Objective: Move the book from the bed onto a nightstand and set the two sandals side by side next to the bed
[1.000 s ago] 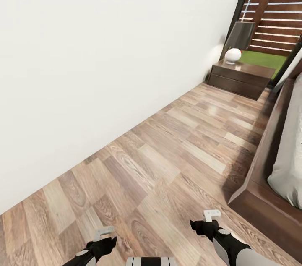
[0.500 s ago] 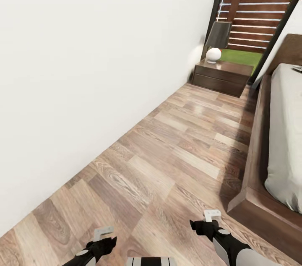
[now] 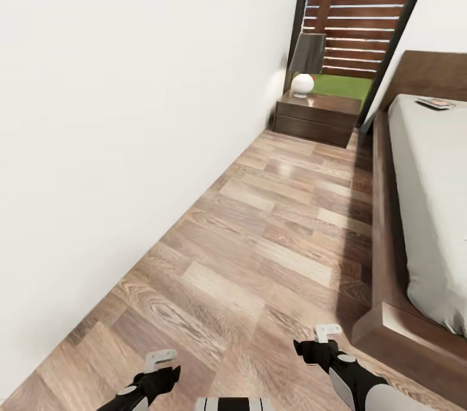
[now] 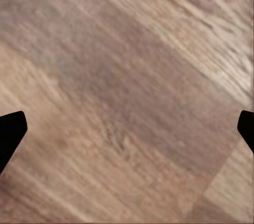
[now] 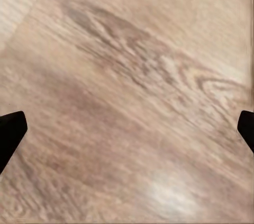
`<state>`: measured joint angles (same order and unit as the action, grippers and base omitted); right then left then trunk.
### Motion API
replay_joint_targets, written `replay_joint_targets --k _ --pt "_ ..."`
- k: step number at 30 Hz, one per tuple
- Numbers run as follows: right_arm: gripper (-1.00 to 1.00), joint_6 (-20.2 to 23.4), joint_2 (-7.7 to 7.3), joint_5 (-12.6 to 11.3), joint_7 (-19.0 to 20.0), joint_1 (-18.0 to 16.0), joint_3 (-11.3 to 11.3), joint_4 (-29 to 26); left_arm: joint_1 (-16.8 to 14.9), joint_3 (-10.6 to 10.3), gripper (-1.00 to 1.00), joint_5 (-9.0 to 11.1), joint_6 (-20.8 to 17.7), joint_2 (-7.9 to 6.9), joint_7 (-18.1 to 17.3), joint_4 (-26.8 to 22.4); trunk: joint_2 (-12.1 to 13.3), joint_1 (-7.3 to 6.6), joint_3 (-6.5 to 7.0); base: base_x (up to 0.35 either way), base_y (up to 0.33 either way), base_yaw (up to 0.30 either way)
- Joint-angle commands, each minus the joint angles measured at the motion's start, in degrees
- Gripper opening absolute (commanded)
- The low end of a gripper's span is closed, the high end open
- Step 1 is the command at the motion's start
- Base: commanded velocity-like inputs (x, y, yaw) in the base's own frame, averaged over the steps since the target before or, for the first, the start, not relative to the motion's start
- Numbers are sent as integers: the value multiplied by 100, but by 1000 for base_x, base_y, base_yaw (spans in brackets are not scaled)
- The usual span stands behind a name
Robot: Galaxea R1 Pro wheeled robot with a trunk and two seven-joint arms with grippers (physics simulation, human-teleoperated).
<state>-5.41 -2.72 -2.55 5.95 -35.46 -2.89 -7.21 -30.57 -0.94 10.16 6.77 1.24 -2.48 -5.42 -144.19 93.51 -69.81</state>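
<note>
The bed [image 3: 381, 216], with its dark wooden frame and pale mattress [image 3: 428, 190], runs along the right of the head view. A small thin book [image 3: 436, 102] lies on the mattress near the headboard [image 3: 425, 72]. The reddish-brown nightstand [image 3: 316, 117] stands at the far end of the floor, left of the bed. Low over the wood-plank floor [image 3: 272, 229] my left gripper [image 3: 159, 367] and right gripper [image 3: 319, 341] hang open. In the left wrist view the left gripper [image 4: 127, 134] has its dark fingertips [image 4: 9, 131] far apart with nothing between them, and the right gripper [image 5: 127, 134] stands the same way.
A white wall [image 3: 130, 106] closes the left side. A lamp with a round white base [image 3: 302, 83] and dark shade stands on the nightstand. Behind it is the tall slatted window [image 3: 363, 9]. A floor lane runs between wall and bed.
The whole head view has swung, so the camera has turned: the nightstand and window sit further left, and more of the bed, its headboard and the book have come into view. Both grippers hold their pose.
</note>
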Motion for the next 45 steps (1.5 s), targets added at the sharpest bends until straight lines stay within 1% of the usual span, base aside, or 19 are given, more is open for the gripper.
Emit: replay_joint_targets --k 1,26,30,45 --pt "100 -21 -3 -27 13 -5 -28 9 -2 -11 100 57 18 -1 -25 6 -1 2 -4 313 160 -273" --pt "100 -21 -6 -27 10 -5 -28 9 -2 -11 100 57 18 -1 -25 6 -1 2 -4 314 158 -273" --pt "100 -21 -3 -27 -34 -5 -29 9 -2 -11 100 57 18 -1 -25 6 -1 2 -4 325 44 -274" --pt "100 -21 -9 -18 5 -5 -28 9 -2 -11 100 57 18 -1 -25 6 -1 2 -4 330 3 -274"
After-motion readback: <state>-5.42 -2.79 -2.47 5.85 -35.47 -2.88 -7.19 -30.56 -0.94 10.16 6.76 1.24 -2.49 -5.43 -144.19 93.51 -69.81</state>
